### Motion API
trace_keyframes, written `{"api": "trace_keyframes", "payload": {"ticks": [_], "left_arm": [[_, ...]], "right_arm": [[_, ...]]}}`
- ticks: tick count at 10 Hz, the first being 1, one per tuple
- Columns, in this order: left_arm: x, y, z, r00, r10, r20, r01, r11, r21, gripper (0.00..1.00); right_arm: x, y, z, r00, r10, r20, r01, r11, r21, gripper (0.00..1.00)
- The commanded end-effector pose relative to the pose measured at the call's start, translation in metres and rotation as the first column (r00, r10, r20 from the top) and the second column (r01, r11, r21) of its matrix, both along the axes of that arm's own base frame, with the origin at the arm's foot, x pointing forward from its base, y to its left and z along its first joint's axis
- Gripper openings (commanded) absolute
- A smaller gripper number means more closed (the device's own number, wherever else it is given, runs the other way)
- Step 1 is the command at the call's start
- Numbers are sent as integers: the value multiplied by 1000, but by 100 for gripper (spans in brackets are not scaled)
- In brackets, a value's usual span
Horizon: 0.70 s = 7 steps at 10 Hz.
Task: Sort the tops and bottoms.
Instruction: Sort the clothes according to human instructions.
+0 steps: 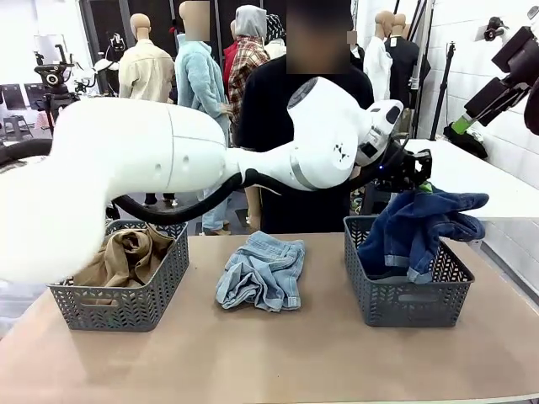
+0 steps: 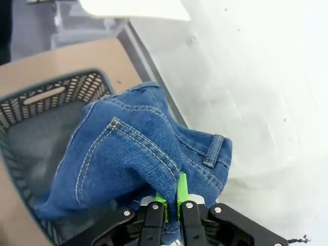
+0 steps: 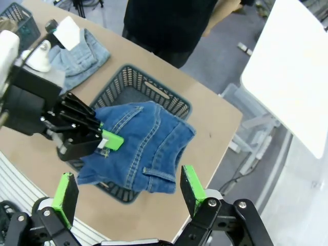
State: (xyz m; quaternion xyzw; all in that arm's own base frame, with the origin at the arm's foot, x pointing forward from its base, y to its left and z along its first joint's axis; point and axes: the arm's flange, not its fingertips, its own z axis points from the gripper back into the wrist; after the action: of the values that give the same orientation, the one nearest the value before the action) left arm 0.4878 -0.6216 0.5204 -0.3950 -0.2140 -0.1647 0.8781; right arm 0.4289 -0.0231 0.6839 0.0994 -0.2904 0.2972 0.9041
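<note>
In the front view the left arm (image 1: 168,160) sweeps from the left edge across the middle, ending at the left gripper (image 1: 414,175) at right of centre, above the right basket (image 1: 404,299). Its jaws are clamped tight on the dark jeans (image 1: 421,227), which hang from it over the basket. The left wrist view shows the green pads (image 2: 161,201) at bottom centre pressed together with a fold of the dark denim pinched between them; the cloth spreads up the middle of the frame over the basket's grey lattice at left.

The right gripper (image 3: 125,192) sits at the bottom of its own wrist view, jaws spread wide and holding nothing, with the dark jeans and the right basket at centre frame beyond its fingers.

The pale jeans (image 1: 263,269) lie crumpled on the table (image 1: 269,362) at centre of the front view, between the two baskets and touching neither. The tan shirt (image 1: 126,255) is heaped in the left basket (image 1: 118,307) at lower left. A person in a black top (image 1: 290,126) stands at the far side, upper centre
</note>
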Motion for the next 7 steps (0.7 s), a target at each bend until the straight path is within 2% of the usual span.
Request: {"api": "trace_keyframes", "payload": {"ticks": [1,3,5,7], "left_arm": [[7,-15,0,996,87,32,-89,993,82,0],[13,-7,-20,974,199,108,-217,956,199,0],[11,-10,-35,985,171,38,-175,949,264,0],[12,-14,-54,990,129,-52,-99,916,388,0]], "right_arm": [[0,-1,-1,1000,8,1,-8,1000,-9,100],[0,-1,-1,1000,8,1,-8,1000,-9,100],[0,-1,-1,1000,8,1,-8,1000,-9,100],[0,-1,-1,1000,8,1,-8,1000,-9,100]]}}
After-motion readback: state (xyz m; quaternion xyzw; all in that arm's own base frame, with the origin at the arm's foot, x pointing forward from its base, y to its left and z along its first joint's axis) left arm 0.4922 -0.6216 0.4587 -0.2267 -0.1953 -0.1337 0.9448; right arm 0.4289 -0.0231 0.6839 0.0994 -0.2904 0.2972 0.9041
